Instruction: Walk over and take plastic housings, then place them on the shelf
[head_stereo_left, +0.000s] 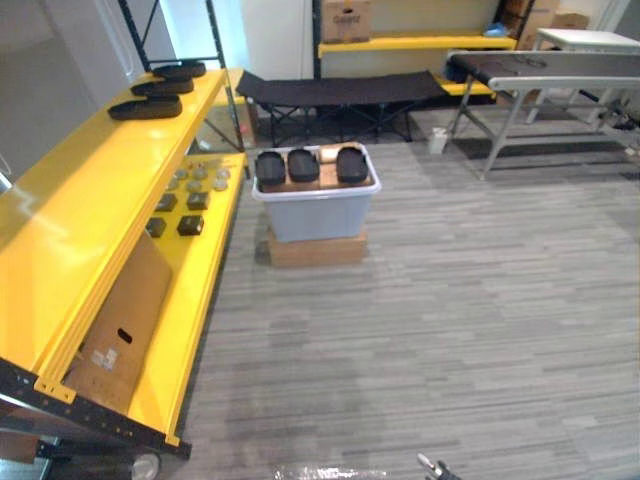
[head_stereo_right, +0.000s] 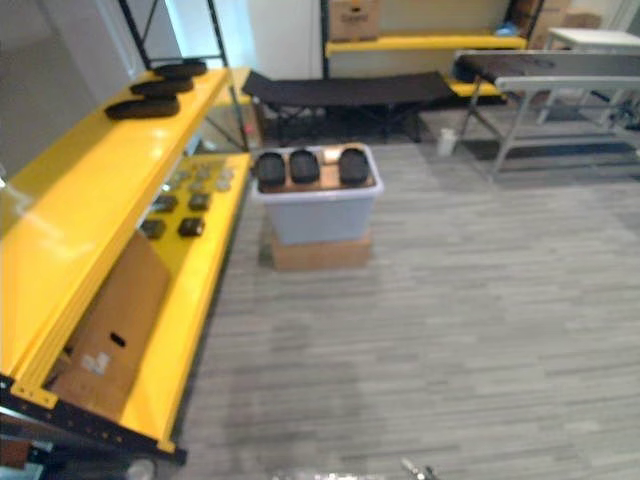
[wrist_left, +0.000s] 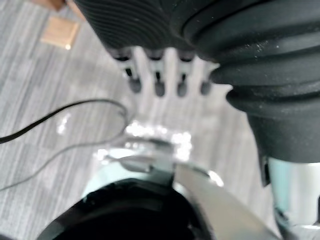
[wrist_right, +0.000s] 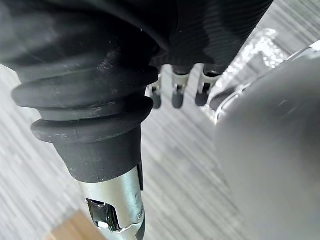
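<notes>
Atop grey bin (head_stereo_left: 315, 215), eye views: three plastic housings (head_stereo_left: 303, 165); wrist views: left robot hand (wrist_left: 158, 80), right robot hand (wrist_right: 178, 94) straight-fingered, empty

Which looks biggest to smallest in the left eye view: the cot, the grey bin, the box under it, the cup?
1. cot, widest even though it stands farther back
2. grey bin
3. box, top covered by the bin
4. cup

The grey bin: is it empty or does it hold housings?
Not empty: three black housings lie side by side at the rim of the grey bin. What lies beneath them, cannot tell.
</notes>
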